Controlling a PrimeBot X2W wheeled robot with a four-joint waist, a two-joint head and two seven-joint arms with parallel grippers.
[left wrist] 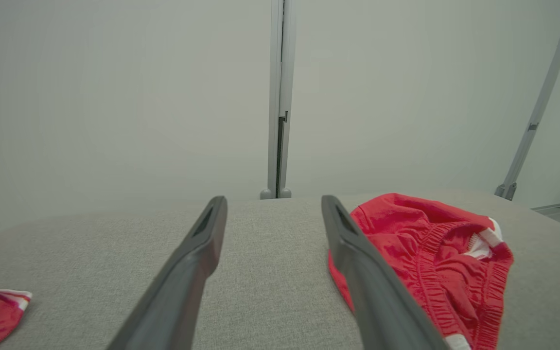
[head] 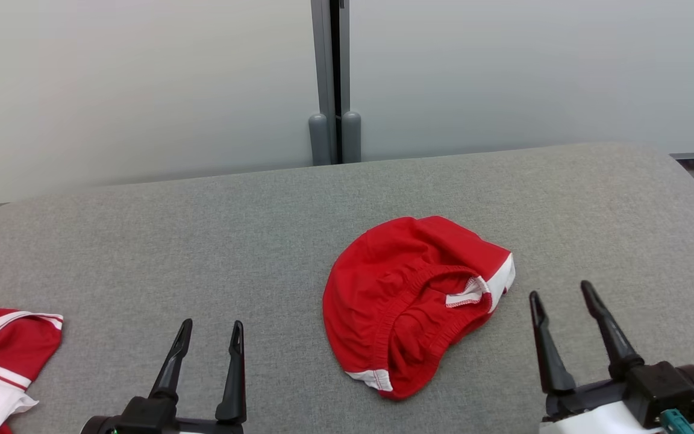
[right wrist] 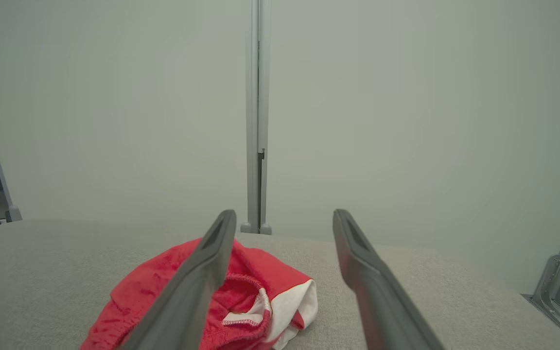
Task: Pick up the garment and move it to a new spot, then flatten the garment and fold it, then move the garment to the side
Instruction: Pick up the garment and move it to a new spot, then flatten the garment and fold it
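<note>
**Easy mis-grab here**

The crumpled red cloth garment with white trim [head: 413, 301] is bunched toward the front edge of the grey fabric counter [head: 202, 241], right of middle. The left jaws and right jaws are spread, empty. One loose layer could get pinched and slip.

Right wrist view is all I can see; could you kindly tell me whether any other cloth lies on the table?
Observer: Yes, a second red and white cloth lies at the table's left edge.
Operator: Thank you; is the left gripper near it?
Observer: The left gripper hovers between that cloth and the red garment, touching neither.
Operator: And my right gripper?
Observer: The right gripper stands just right of the garment, apart from it.
</note>
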